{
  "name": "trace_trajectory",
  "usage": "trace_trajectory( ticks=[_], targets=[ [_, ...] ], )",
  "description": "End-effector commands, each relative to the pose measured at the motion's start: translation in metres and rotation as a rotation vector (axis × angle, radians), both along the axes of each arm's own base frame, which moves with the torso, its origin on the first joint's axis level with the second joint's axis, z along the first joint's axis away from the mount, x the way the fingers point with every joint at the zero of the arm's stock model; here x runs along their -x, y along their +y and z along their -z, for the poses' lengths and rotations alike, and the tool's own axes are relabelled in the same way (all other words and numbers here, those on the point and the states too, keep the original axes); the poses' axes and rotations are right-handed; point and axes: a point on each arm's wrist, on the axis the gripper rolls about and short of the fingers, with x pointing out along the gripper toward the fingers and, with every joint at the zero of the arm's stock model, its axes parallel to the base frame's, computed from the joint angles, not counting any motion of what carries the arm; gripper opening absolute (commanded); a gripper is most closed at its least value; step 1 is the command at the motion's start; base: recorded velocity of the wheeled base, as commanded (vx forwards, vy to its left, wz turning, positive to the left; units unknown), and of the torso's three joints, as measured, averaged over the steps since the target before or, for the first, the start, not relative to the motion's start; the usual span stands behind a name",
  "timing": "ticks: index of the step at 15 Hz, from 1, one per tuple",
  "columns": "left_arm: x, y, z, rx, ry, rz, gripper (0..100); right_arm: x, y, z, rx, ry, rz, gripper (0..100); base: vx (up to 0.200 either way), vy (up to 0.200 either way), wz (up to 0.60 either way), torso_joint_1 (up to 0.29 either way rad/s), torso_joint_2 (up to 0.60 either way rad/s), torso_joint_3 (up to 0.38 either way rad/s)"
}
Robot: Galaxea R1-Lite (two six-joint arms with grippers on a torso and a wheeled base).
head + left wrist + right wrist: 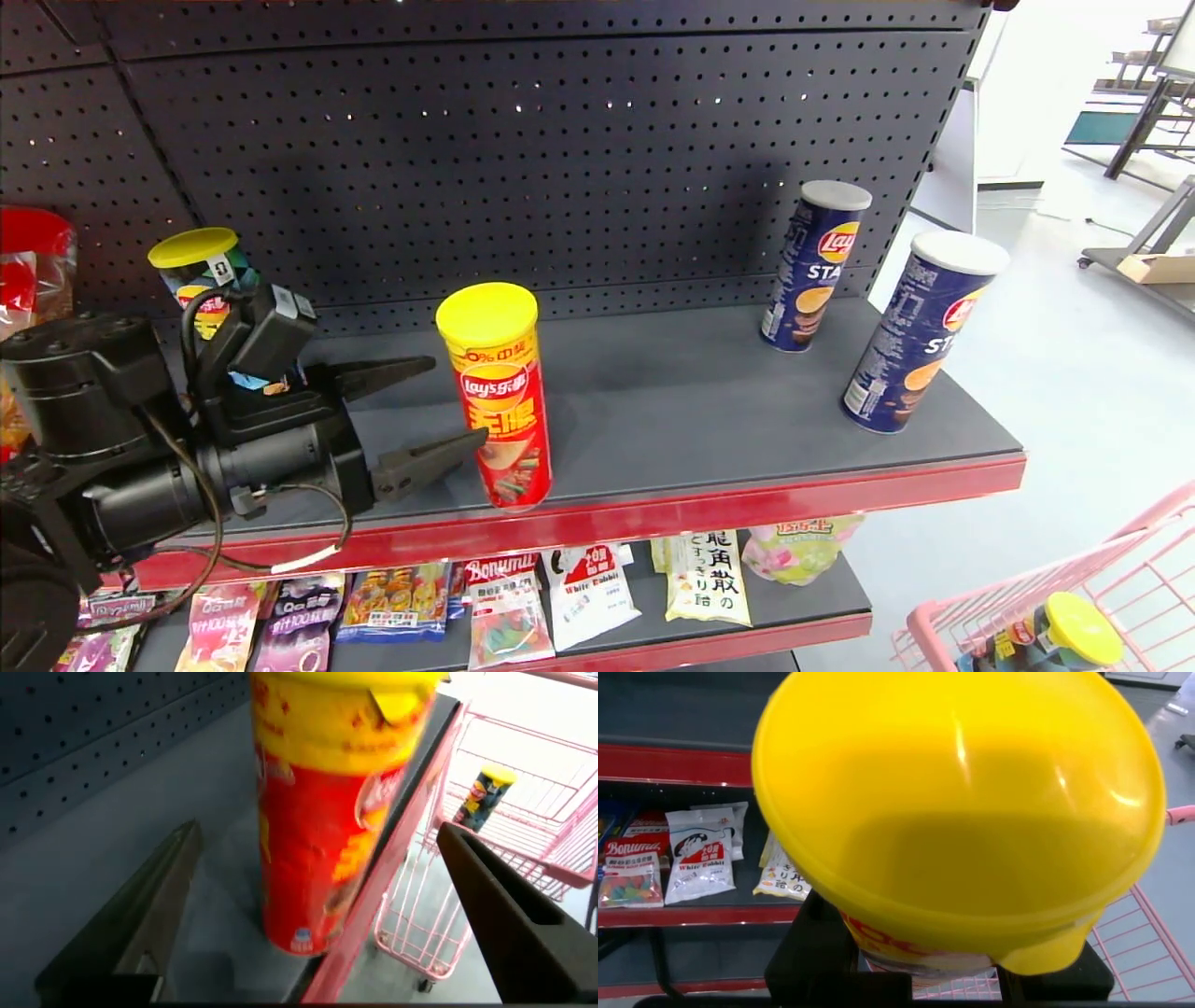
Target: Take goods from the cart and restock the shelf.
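Note:
A red chips can (499, 401) with a yellow lid stands upright near the front edge of the dark shelf (672, 401). My left gripper (459, 397) is open at the can's left side, one finger behind it and one in front. In the left wrist view the can (327, 812) stands between the wide-spread fingers (140, 915). My right gripper (957, 975) is shut on another can, whose yellow lid (962, 803) faces the camera. A dark can with a yellow lid (1074, 635) stands in the pink cart (1027, 597), also seen as the can (484, 798) in the left wrist view.
Two dark blue cans (814, 266) (920, 331) stand at the shelf's right end. A teal can with a yellow lid (198, 266) stands behind my left arm. Snack bags (579, 588) fill the lower shelf. The shelf's red front lip (653, 513) runs below the can.

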Motion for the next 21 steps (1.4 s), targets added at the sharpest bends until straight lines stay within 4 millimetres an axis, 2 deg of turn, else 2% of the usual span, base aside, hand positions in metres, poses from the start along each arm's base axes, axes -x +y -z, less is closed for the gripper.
trace_trajectory(
  ticks=[1,3,5,7,8,9,11,12,15,17,18,19,21],
  targets=[
    [0.015,0.011,-0.003,0.004,-0.013,-0.026,100,0.0,0.0,0.0,0.001,0.002,0.0,0,0.0,0.0,0.0,0.0,0.0,0.0],
    [0.027,0.019,-0.002,0.007,-0.016,-0.049,100,0.0,0.0,0.0,0.001,0.002,-0.003,0,0.0,0.0,0.0,0.0,0.0,0.0],
    [0.054,0.035,0.0,0.008,-0.021,-0.124,100,-0.003,0.001,0.0,0.006,0.026,0.0,0,0.0,0.0,0.0,0.0,0.0,0.0],
    [0.08,0.049,0.007,0.007,-0.022,-0.221,100,-0.013,0.003,-0.019,0.017,0.066,0.037,0,0.0,0.0,0.0,0.0,0.0,0.0],
    [0.096,0.055,0.011,-0.002,-0.021,-0.316,100,-0.028,0.005,-0.04,0.042,0.123,0.117,0,0.0,0.0,0.0,0.0,0.0,0.0],
    [0.103,0.058,0.012,-0.009,-0.018,-0.388,100,-0.039,0.007,-0.044,0.04,0.158,0.106,0,0.0,0.0,0.0,0.0,0.0,0.0],
    [0.121,0.068,0.008,-0.061,-0.001,-0.737,100,-0.065,0.011,-0.052,0.026,0.172,0.085,0,0.0,0.0,0.0,0.0,0.0,0.0],
    [0.125,0.069,0.007,-0.071,0.003,-0.777,100,-0.067,0.011,-0.052,0.027,0.183,0.083,0,0.0,0.0,0.0,0.0,0.0,0.0],
    [0.182,0.07,-0.005,-0.089,0.049,-0.77,100,-0.077,0.016,-0.05,0.054,0.231,-0.052,0,0.0,0.0,0.0,0.0,0.0,0.0],
    [0.233,0.069,-0.014,-0.109,0.137,-0.657,100,-0.083,0.018,-0.055,0.062,0.225,-0.101,0,0.0,0.0,0.0,0.0,0.0,0.0],
    [0.243,0.069,-0.015,-0.114,0.159,-0.632,100,-0.083,0.018,-0.056,0.058,0.219,-0.119,0,0.0,0.0,0.0,0.0,0.0,0.0],
    [0.265,0.07,-0.011,-0.129,0.185,-0.585,100,-0.088,0.02,-0.059,0.051,0.189,-0.144,0,0.0,0.0,0.0,0.0,0.0,0.0],
    [0.266,0.071,-0.003,-0.136,0.184,-0.601,100,-0.095,0.021,-0.062,0.048,0.178,-0.15,0,0.0,0.0,0.0,0.0,0.0,0.0]
  ],
)
